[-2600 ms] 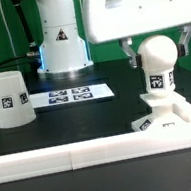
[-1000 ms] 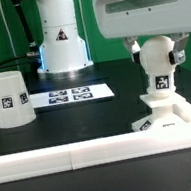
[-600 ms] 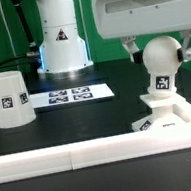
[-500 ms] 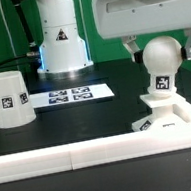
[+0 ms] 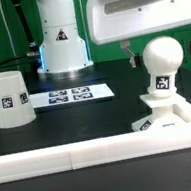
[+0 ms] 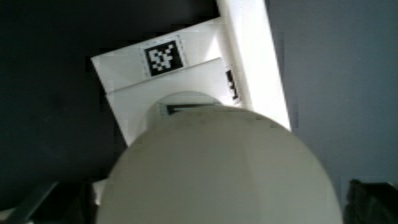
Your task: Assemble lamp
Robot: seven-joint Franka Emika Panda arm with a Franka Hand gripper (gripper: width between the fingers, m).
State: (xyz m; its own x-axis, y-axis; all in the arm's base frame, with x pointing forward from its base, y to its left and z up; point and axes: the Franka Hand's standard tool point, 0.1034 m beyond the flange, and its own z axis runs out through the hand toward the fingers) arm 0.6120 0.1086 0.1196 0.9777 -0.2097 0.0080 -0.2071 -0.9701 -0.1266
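Both jaws are hanging spread wide, gripping nothing, flanking the bulb (image 5: 164, 59) that is standing upright in the base (image 5: 168, 112).

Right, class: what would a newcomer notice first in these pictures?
The round bulb standing upright on the base at the exterior view's right, with the open claw straddling its head. Next, the shade sitting wide end down at the exterior view's left.
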